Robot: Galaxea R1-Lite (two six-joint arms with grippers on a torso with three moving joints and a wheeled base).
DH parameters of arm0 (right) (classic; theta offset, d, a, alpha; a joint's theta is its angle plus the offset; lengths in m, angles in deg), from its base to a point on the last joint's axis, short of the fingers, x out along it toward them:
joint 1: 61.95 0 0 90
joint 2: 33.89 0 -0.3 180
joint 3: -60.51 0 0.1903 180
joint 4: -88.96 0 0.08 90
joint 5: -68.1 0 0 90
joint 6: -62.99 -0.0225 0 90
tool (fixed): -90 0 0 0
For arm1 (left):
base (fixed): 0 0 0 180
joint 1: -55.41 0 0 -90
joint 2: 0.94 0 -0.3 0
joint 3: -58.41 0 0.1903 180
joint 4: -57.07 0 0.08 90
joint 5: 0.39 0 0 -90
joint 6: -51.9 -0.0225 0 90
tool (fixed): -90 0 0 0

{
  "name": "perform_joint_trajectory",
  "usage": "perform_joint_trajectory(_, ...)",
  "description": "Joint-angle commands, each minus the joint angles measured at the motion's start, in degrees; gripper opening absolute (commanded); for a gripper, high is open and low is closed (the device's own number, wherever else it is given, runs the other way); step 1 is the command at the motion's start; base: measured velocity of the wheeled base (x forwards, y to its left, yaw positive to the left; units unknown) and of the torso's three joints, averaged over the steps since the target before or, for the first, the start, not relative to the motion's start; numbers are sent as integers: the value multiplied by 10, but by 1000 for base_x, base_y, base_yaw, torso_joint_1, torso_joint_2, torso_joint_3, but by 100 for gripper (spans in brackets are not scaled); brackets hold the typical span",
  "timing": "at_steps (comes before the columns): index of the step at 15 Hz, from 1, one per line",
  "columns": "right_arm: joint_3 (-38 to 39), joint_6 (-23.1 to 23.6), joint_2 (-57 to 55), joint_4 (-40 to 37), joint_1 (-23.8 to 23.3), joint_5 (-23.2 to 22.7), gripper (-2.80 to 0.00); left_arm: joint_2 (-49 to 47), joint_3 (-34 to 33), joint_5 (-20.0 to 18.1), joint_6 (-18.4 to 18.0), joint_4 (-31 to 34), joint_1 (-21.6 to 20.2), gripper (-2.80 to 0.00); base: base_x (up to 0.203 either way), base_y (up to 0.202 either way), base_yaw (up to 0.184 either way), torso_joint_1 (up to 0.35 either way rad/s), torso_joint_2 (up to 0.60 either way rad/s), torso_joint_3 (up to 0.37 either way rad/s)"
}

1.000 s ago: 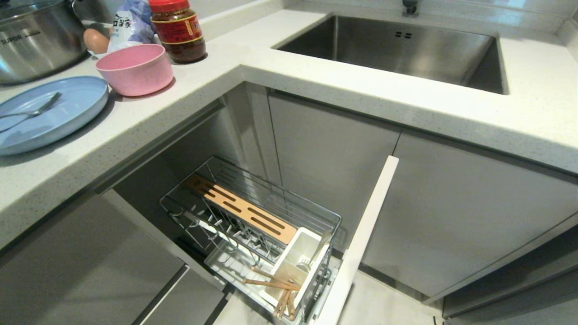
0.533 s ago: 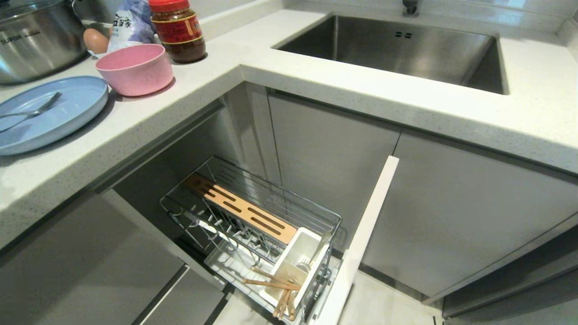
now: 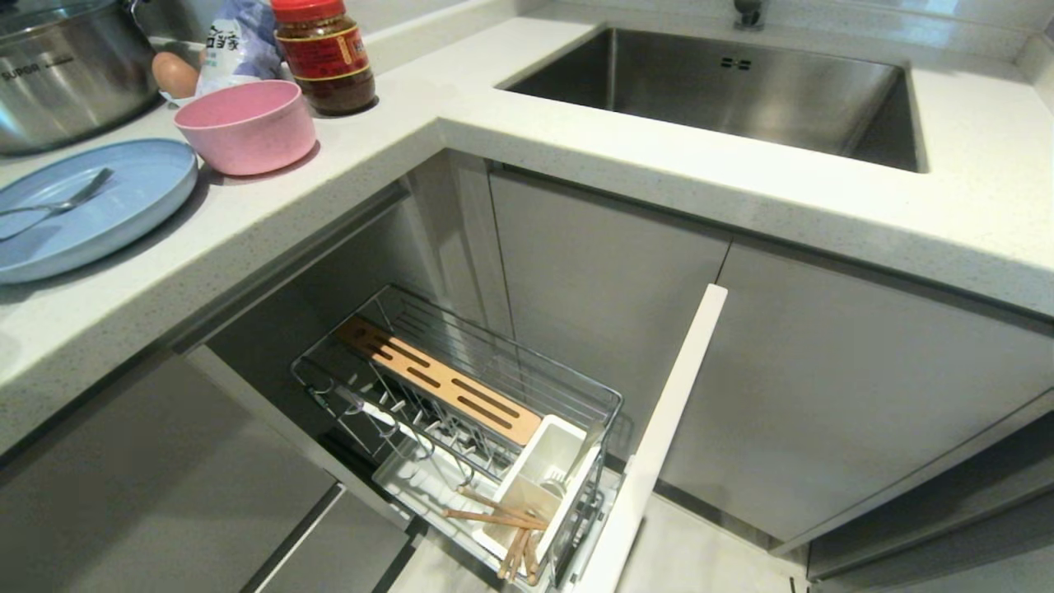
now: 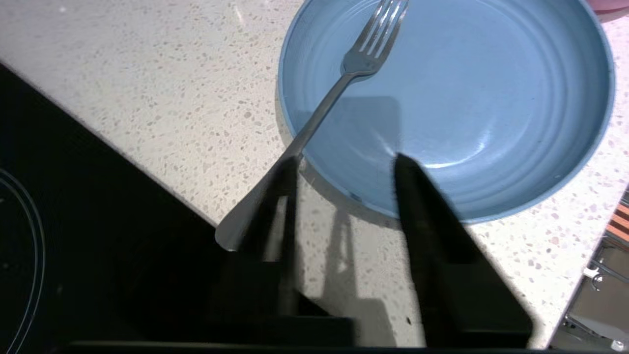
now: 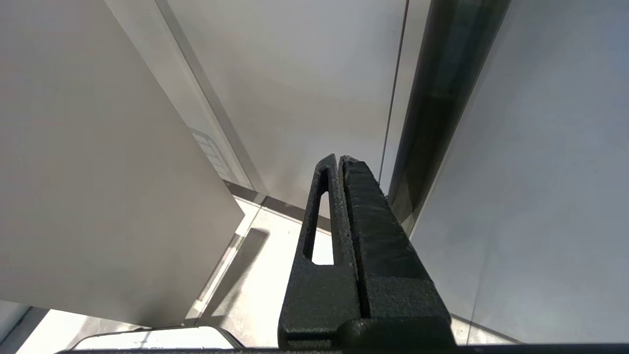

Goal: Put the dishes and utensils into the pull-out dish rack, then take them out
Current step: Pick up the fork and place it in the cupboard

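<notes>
left end effector [image 4: 344, 164] now spread, hanging over plate [image 4: 491, 98] rim beside fork [image 4: 319, 108] handle on tabletop [image 4: 147, 73]. likely fork grab next. chopsticks [image 3: 510, 535] in rack [image 3: 461, 395]. right end effector [image 5: 339, 162] together, parked.

Domestic kitchen: speckled white stone worktop [image 3: 510, 107] with inset stainless sink [image 3: 725, 91], grey cabinet fronts [image 3: 823, 387] below, a pull-out dish rack [image 3: 461, 403], steel pot [image 3: 66, 74], sauce jar [image 3: 325, 53] and an egg [image 3: 173, 74].
</notes>
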Motion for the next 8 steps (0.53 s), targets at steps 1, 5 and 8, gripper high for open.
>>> perform_joint_trajectory(1,0,0,2,0,0,0,-280,-17,0,-7,-4,0,0,0,0,0,0,0,0,0)
perform_joint_trajectory(5,0,0,2,0,0,0,-280,-44,0,-60,-11,-16,1,0,0,0,0,0,0,0)
perform_joint_trajectory(8,0,0,2,0,0,0,-280,-69,2,-92,-20,-28,9,0,0,0,0,0,0,0)
